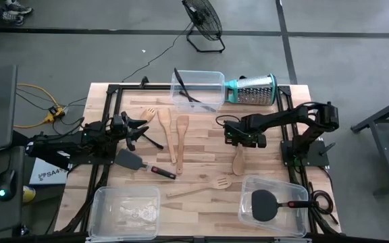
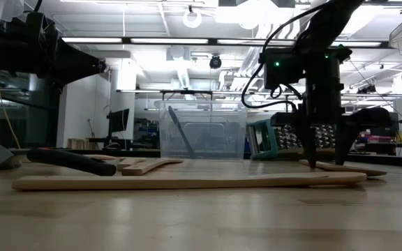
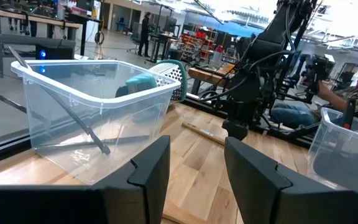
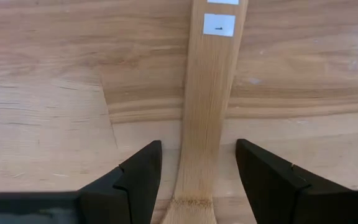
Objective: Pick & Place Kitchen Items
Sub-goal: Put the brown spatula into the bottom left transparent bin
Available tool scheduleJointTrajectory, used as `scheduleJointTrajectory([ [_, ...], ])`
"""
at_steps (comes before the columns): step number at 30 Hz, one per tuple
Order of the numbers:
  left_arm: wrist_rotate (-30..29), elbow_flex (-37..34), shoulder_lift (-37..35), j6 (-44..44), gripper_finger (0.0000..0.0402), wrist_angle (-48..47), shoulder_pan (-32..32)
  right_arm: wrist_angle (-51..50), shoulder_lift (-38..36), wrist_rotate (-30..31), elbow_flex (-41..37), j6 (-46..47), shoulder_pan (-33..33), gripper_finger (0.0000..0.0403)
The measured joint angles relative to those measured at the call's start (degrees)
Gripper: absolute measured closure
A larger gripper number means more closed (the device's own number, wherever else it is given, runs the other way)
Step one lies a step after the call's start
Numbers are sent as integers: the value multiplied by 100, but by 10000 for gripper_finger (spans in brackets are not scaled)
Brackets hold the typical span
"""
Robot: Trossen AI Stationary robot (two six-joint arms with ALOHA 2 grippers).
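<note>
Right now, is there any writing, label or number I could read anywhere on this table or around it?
Nothing reads clearly.
White card by the table's left edge: dark print, too small to read.
White sticker on the wooden utensil between the right gripper fingers: one small dark mark, no readable word.

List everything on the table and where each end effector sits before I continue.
wooden utensils: five, pale; three mid-table, one under the right arm, one slotted, lower centre
black spatulas: two, red-black handles; one on the table, one in the lower-right bin
thin black tool: at least one, in the top bin
clear bins: three; top centre, lower left, lower right
grater: one, steel and teal, beside the top bin
left end effector: open, left of the utensils
right end effector: open, straddling a wooden handle
</note>
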Motion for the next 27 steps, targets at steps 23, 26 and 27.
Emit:
scheduleJointTrajectory([
  [23,0,0,0,0,249,-1,-1,-63,15,33,-13,-183,0,314],
  [26,0,0,0,1,249,-1,0,-66,15,-17,-13,-274,-4,323],
  [27,0,0,0,2,249,1,1,-63,15,-36,-13,-282,-4,324],
])
